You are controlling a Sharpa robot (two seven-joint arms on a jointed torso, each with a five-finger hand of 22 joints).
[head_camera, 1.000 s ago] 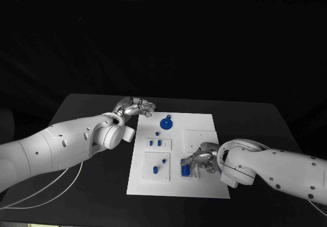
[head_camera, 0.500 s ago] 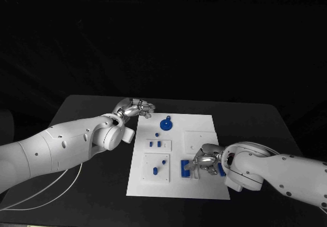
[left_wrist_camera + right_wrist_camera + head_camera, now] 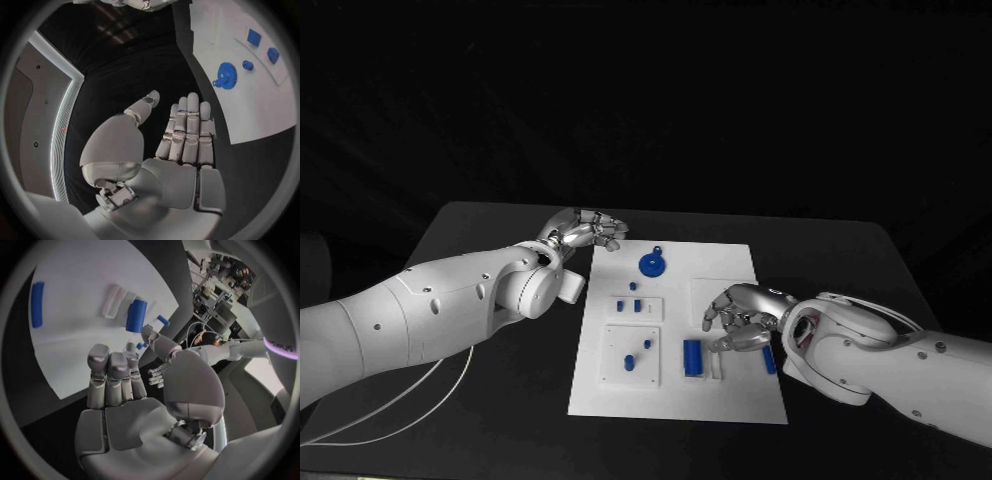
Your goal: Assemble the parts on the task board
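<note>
Right hand (image 3: 737, 318): hovers over the task board's (image 3: 733, 258) near right part, fingers apart & loosely curled, nothing in them. Wrist view agrees: palm bare, fingers (image 3: 111, 371) loosely curled, board beneath.
Blue bar (image 3: 692, 357): lies flat near the board's near edge, just inboard of the right hand. Beside it a pale slot strip (image 3: 718, 365).
Second blue bar (image 3: 769, 359): near the board's right edge, partly under the right hand.
Step in hand, by the look: right hand is picking one bar to seat it. Judgement only.
How to do it well: come down w/ thumb & a finger astride the bar's long sides, not its ends; keep it level; line it up w/ the slot before pressing. Bars lie close together, so a wide grasp could knock the other.
Near left plate (image 3: 632, 353): small blue bits sit in it; too small to tell what they are.
Mid board: two small blue pieces (image 3: 633, 302) in a white plate.
Blue gear (image 3: 652, 263): towards the board's far edge, flat.
Left hand (image 3: 584, 229): at the board's far left corner, off the parts. Fingers extended & side by side, thumb apart, holds nothing; wrist view (image 3: 181, 145) shows the same.
</note>
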